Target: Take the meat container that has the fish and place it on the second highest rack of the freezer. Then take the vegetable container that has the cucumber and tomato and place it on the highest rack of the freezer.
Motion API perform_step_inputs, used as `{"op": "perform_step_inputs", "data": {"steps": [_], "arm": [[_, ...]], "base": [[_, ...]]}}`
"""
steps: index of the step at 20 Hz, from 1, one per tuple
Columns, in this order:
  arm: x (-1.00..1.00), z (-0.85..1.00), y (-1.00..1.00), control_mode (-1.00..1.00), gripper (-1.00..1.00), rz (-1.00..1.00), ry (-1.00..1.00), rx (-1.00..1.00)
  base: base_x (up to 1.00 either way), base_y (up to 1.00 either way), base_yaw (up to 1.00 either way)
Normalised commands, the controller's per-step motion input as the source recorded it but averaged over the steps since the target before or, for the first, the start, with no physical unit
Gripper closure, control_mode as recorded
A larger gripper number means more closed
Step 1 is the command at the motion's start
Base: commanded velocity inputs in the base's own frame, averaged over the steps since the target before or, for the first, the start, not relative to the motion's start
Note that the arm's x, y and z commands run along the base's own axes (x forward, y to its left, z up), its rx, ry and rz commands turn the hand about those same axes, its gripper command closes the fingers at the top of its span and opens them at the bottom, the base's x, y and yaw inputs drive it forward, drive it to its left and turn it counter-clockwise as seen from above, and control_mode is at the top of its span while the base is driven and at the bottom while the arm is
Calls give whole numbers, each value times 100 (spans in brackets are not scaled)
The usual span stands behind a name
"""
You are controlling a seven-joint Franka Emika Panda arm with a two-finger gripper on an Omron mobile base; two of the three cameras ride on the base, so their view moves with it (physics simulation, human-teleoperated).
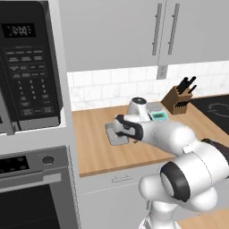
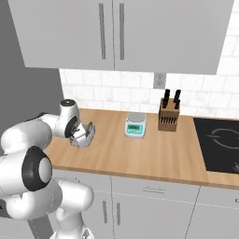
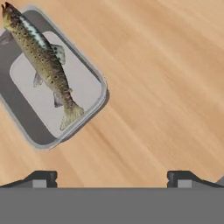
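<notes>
The meat container (image 3: 26, 116), a shallow grey tray, lies on the wooden counter at the upper left of the hand view, with the speckled olive-tan fish (image 3: 46, 65) stretched along it. My gripper (image 3: 112, 180) hovers above bare wood beside the tray's near corner, open, with nothing between its fingertips (image 3: 41, 179). In the left base view the tray (image 1: 111, 133) peeks out from under the hand, and the gripper (image 1: 121, 137) points down at the counter. In the right base view the gripper (image 2: 85, 136) hangs low over the counter's left end.
A teal-faced kitchen scale (image 2: 135, 126) and a knife block (image 2: 169, 114) stand toward the back of the counter (image 2: 140, 156). A black cooktop (image 2: 219, 144) lies at the right. A microwave (image 1: 29, 67) and an oven (image 1: 31, 192) stand left of the counter, with wall cabinets overhead.
</notes>
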Motion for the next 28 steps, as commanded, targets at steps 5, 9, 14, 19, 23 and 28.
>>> {"op": "perform_step_inputs", "data": {"steps": [5, 9, 14, 19, 23, 28], "arm": [[20, -47, 26, -100, -100, -2, 3, 0], [24, -36, 4, -100, -100, -7, 0, 0], [14, -9, -3, -100, -100, -9, 0, 0], [28, -7, -3, -100, -100, -8, 2, 1], [30, -18, -1, -100, -100, -7, 7, 1], [5, -48, 0, -100, -100, -4, 6, 0]], "base": [[0, 0, 0], [0, 0, 0], [0, 0, 0], [0, 0, 0], [0, 0, 0], [0, 0, 0]]}}
